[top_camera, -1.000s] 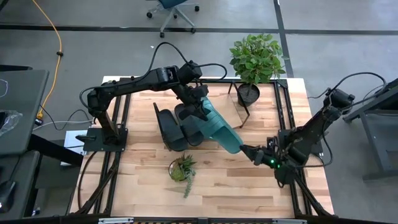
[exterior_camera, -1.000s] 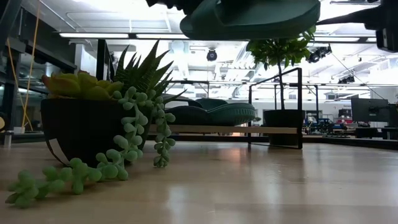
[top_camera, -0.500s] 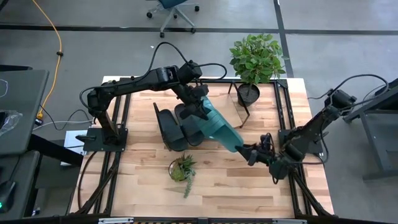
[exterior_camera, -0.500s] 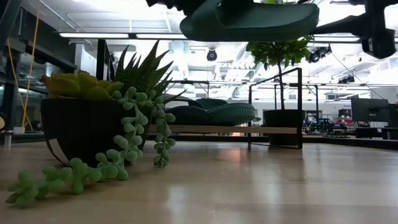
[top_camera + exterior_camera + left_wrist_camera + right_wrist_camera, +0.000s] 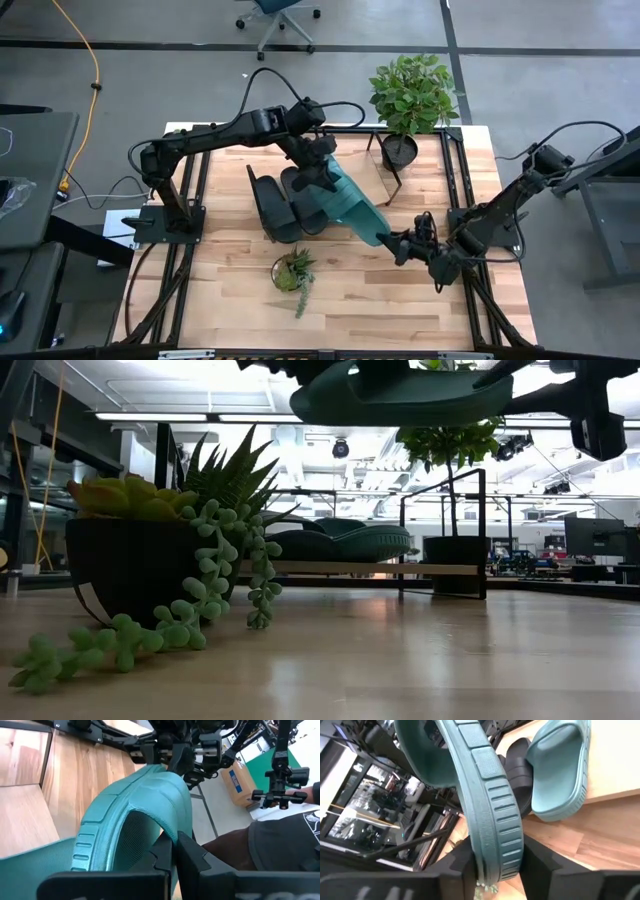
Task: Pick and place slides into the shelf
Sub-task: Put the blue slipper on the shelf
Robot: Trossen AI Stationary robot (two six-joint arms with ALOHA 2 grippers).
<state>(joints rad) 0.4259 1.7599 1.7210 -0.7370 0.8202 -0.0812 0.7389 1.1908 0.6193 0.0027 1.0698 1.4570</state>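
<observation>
Both hands are gripping one teal slide (image 5: 352, 207) mid-air above the tabletop (image 5: 400, 300): left hand (image 5: 322, 172) clamps its strap, right hand (image 5: 397, 243) its end.

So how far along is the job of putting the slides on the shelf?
Done: three slides, two black and one teal, already lie on the shelf. In hand: the fourth, a teal slide, is held in the air above the table by the left gripper at its strap and the right gripper at its end. Left: setting it on the shelf.
</observation>
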